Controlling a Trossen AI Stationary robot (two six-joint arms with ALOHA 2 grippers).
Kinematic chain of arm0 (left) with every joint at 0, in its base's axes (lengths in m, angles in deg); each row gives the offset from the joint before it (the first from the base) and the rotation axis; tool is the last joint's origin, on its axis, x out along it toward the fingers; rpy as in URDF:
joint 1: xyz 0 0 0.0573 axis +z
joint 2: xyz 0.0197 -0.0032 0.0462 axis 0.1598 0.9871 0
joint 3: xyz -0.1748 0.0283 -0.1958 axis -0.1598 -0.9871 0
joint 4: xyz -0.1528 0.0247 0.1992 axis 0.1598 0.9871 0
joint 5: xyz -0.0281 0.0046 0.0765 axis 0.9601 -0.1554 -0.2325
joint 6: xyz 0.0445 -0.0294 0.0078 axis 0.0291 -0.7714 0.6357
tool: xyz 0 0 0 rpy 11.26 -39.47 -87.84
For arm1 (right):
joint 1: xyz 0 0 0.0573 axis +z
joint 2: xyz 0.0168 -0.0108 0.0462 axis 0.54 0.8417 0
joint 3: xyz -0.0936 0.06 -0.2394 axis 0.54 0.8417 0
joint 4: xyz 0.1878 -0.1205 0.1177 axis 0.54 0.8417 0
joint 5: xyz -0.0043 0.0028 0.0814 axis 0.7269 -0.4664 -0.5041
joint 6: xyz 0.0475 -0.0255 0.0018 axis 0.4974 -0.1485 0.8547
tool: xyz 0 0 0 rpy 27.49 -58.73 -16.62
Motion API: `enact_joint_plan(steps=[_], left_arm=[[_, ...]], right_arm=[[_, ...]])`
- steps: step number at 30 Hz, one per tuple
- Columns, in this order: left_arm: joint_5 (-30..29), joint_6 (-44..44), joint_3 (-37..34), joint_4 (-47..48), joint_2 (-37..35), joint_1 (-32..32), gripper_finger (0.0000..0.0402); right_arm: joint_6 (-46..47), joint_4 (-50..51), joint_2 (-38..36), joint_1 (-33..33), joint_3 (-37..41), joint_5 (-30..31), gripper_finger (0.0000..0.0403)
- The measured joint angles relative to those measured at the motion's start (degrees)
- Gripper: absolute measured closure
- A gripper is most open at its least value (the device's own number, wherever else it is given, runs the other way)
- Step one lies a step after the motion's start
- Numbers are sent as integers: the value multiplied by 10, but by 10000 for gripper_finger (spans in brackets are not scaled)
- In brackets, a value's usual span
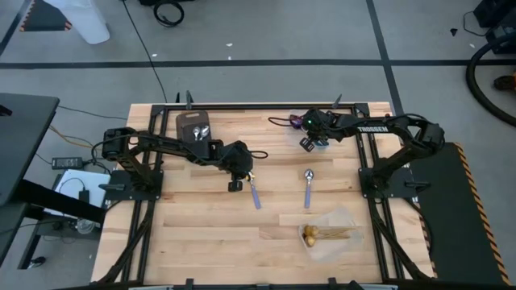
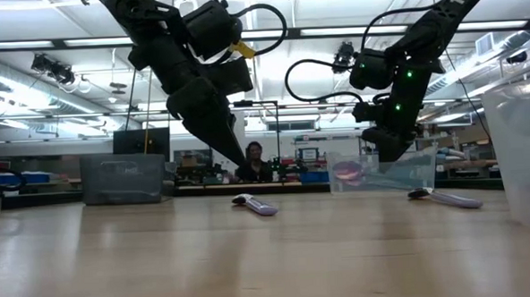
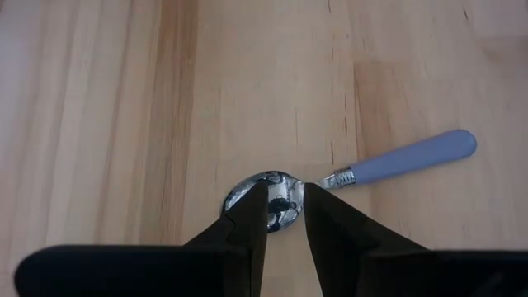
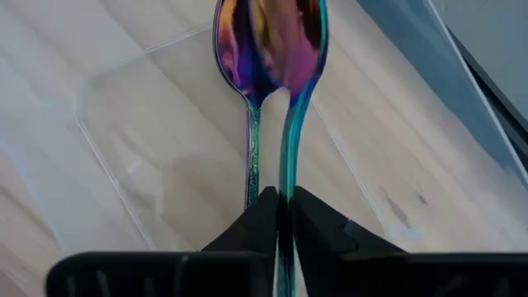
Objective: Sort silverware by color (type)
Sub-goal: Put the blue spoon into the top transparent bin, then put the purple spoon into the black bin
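Right gripper [image 4: 285,216] is clamped on the teal handle of an iridescent purple-blue spoon [image 4: 304,49], holding it over a clear plastic container [image 4: 124,140] at the table's far right (high view). A second iridescent spoon [image 4: 243,49] already lies inside that container, its bowl next to the held one's.

Left gripper [image 3: 285,227] is low over mid-table, fingers [image 3: 247,239] parted and straddling the shiny bowl of a silver spoon with a lavender-blue handle [image 3: 404,155]; the spoon lies flat on the light wooden table [image 1: 201,225], nothing grasped. A matching blue-handled spoon [image 1: 308,188] lies well to its right, parallel, bowl toward the far edge.

Gold spoons [image 1: 330,234] sit bunched in another clear container [image 1: 348,219] near the front right. The dark grey rectangular tray [image 1: 187,121] at the far left-centre holds shiny silver spoons [image 1: 201,131] (count unclear).

Low view: a person [image 2: 254,161] is behind the table in the room.
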Motion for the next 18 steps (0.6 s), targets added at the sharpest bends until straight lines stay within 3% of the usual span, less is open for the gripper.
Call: enact_joint_plan(steps=[7, 13, 18], left_arm=[[9, 49, -1, -8, 0, 0, 315], [102, 153, -44, -108, 0, -1, 315], [110, 193, -56, -126, 0, -7, 315]], right_arm=[[-8, 9, -18, 1, 0, -9, 318], [-8, 11, -84, 18, 0, -16, 315], [-6, 2, -130, 74, 0, -31, 315]])
